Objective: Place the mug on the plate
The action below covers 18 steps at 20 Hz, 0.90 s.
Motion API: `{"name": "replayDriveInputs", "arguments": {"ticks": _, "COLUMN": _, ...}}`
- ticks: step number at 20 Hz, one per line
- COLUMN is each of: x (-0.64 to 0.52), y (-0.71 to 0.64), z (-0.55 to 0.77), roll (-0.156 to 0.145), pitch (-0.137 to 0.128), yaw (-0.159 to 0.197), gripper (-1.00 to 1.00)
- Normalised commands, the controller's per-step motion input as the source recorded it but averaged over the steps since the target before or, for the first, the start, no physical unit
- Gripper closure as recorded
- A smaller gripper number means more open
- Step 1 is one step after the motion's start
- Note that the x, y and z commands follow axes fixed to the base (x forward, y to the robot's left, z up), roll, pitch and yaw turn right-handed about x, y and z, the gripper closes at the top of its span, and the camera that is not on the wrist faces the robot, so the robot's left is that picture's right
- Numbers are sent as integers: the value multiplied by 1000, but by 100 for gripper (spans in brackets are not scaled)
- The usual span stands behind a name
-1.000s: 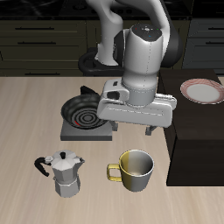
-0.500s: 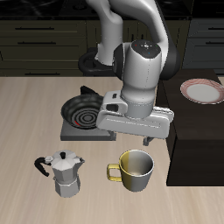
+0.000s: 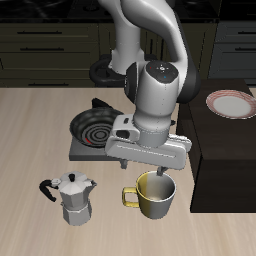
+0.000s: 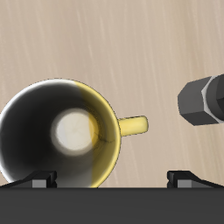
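While the arm hangs low over the desk [image 3: 30, 140], the claw [image 3: 152, 178] stands released, its two fingers spread apart with nothing between them, as the wrist view shows both fingertips [image 4: 44, 179] well separated and bare. It hovers just above the mug [image 3: 154, 196], seemingly lined up so that one finger can drop inside the cup and the other outside the wall, a rim grasp that suits so wide a vessel. The mug stands upright near the desk's front edge, its pale inside open to the wrist camera and its yellow loop handle [image 4: 132, 126] pointing toward the moka pot [image 3: 72, 196] beside it. That pot is far enough that the descent should stay clear of it. Farther back sits the frying pan [image 3: 97, 130] on its burner. The plate [image 3: 231, 103] waits well apart on the raised dark surface [image 3: 222, 150] at the desk's side, so the mug, not yet gripped, will need lifting above that ledge before travelling over.
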Motion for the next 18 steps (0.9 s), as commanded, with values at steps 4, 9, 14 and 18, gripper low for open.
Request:
{"name": "replayDriveInputs", "arguments": {"ticks": 4, "x": 41, "y": -89, "z": -285, "roll": -9, "pitch": 36, "yaw": -19, "gripper": -100}}
{"name": "replayDriveInputs", "arguments": {"ticks": 9, "x": 44, "y": 28, "z": -329, "roll": 1, "pitch": 41, "yaw": -3, "gripper": -100}}
{"name": "replayDriveInputs", "arguments": {"ticks": 14, "x": 39, "y": 58, "z": -288, "roll": 7, "pitch": 44, "yaw": -1, "gripper": -100}}
{"name": "replayDriveInputs", "arguments": {"ticks": 18, "x": 58, "y": -12, "z": -216, "roll": 28, "pitch": 18, "yaw": -1, "gripper": 100}}
